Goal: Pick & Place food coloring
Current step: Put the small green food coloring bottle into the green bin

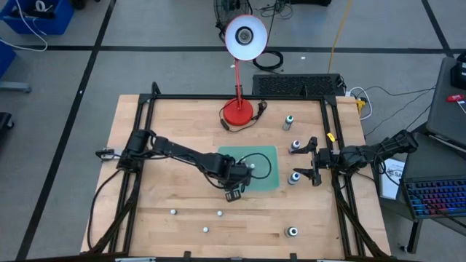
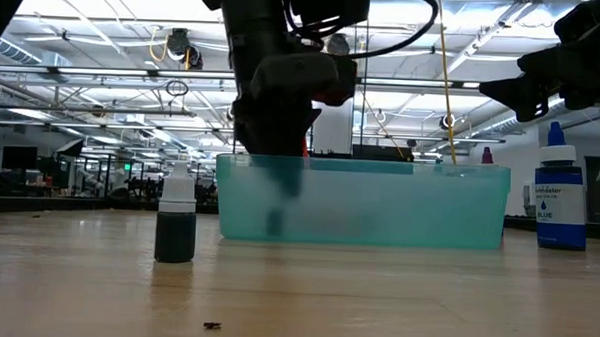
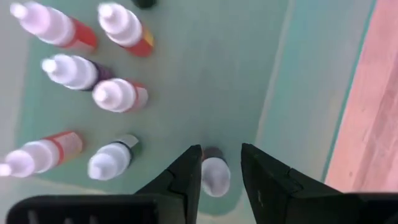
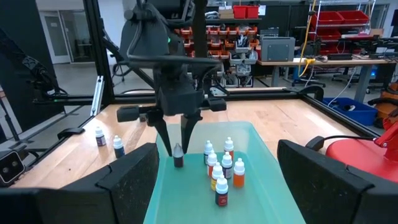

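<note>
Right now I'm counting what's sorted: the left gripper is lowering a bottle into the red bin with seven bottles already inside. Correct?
Not quite. The bin is translucent teal, not red, as the right wrist view shows. The left gripper does straddle a bottle inside it, beside seven bottles.

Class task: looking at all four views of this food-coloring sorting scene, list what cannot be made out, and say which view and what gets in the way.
- Bottle between the left gripper jaws: its color, blur and the jaws, left wrist view.
- Bottles inside the bin: frosted wall, low view.
- Right gripper: cut off at the low view's edge.
</note>
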`<state>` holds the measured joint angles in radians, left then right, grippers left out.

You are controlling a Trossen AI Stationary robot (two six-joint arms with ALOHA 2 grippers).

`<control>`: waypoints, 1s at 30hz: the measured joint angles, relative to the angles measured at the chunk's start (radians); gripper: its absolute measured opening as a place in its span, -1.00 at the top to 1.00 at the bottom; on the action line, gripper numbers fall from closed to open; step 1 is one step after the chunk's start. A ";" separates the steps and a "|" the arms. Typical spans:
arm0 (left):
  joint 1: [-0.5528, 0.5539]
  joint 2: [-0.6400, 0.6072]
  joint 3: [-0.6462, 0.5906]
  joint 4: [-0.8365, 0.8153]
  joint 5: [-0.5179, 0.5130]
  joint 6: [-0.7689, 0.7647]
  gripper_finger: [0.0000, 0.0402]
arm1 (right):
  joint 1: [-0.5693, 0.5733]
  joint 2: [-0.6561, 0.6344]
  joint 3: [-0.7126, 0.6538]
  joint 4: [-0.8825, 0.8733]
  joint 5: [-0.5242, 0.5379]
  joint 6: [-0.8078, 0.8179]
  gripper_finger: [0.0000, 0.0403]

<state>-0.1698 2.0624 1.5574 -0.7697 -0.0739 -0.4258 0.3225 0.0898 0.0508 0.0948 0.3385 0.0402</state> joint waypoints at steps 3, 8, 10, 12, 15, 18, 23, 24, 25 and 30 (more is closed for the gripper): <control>0.008 0.000 0.066 -0.082 -0.001 0.002 0.41 | 0.000 0.000 0.000 0.000 0.000 0.000 -0.56; -0.005 -0.001 0.195 -0.259 -0.005 0.010 0.41 | 0.000 0.000 0.000 0.000 0.000 0.000 -0.56; -0.036 -0.018 0.233 -0.349 -0.005 0.004 0.40 | 0.000 0.000 0.000 0.000 0.000 0.000 -0.56; -0.079 -0.048 0.251 -0.418 -0.007 -0.025 0.40 | 0.000 0.000 0.000 0.000 0.000 0.000 -0.56; -0.169 -0.109 0.224 -0.463 -0.058 -0.124 0.40 | 0.000 0.000 0.000 0.000 0.000 0.000 -0.56; -0.271 -0.191 0.158 -0.440 -0.132 -0.277 0.40 | 0.000 0.000 0.000 0.000 0.000 0.000 -0.56; -0.404 -0.344 -0.035 -0.416 -0.100 -0.681 0.40 | 0.000 0.000 0.000 -0.001 0.000 0.000 -0.56; -0.422 -0.369 -0.074 -0.397 -0.071 -0.749 0.40 | 0.000 0.000 0.000 -0.001 0.000 0.000 -0.56; -0.436 -0.390 -0.113 -0.382 -0.040 -0.806 0.40 | 0.000 0.000 0.000 0.000 0.000 0.000 -0.56; -0.479 -0.423 -0.271 -0.354 0.004 -0.940 0.36 | 0.000 0.000 0.000 -0.001 0.000 0.000 -0.56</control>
<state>-0.6493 1.6393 1.2860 -1.1239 -0.0699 -1.3655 0.3224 0.0902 0.0509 0.0940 0.3386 0.0402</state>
